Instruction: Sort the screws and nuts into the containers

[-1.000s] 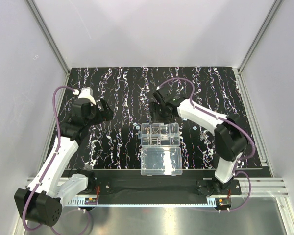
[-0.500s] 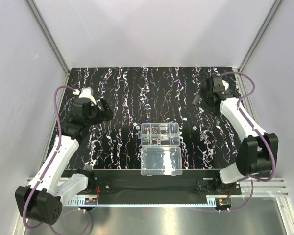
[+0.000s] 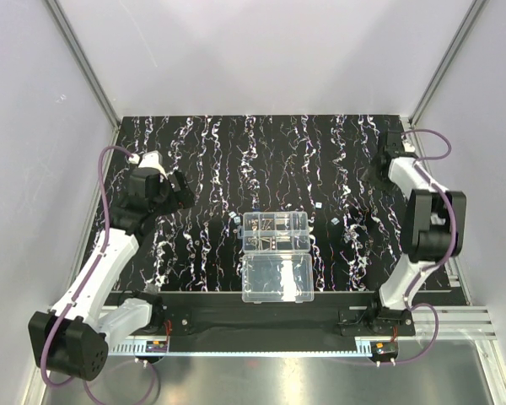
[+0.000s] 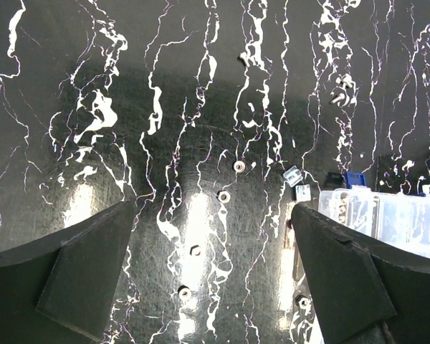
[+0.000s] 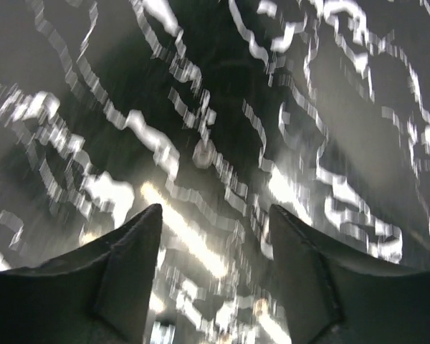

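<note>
Left end effector point(image 4: 213, 208): released, its fingers spread wide with nothing between them, hanging over the left part of the black mat with white-purple streaks point(image 3: 219, 152) that covers the tabletop.
Loose nuts: several small silvery metal nuts point(image 4: 195, 250) lie scattered on the mat beneath it, apart from one another; one sits close to the midpoint between the fingertips.
Organizer: a clear plastic organizer box point(image 3: 276, 232) rests at the mat's near middle, with its plain lid point(image 3: 277, 278) folded open toward the arms. Some of its small divided cells point(image 3: 270, 224) already hold metal bits.
Strays: tiny pale bits point(image 3: 333, 220) lie just right of the box, too small to tell screw from nut.
Right end effector point(image 5: 215, 211): released and empty, fingers apart, over the mat's far right edge and well apart from the box. Its own view is blurred.
Step in hand: probably picking up a loose piece; much of the sorting looks undone.
Doing it well: centre the fingers on a single nut, descend straight, and close gently so it cannot squirt sideways. Lift clear of the box wall, then let go low over the cell holding like pieces.
</note>
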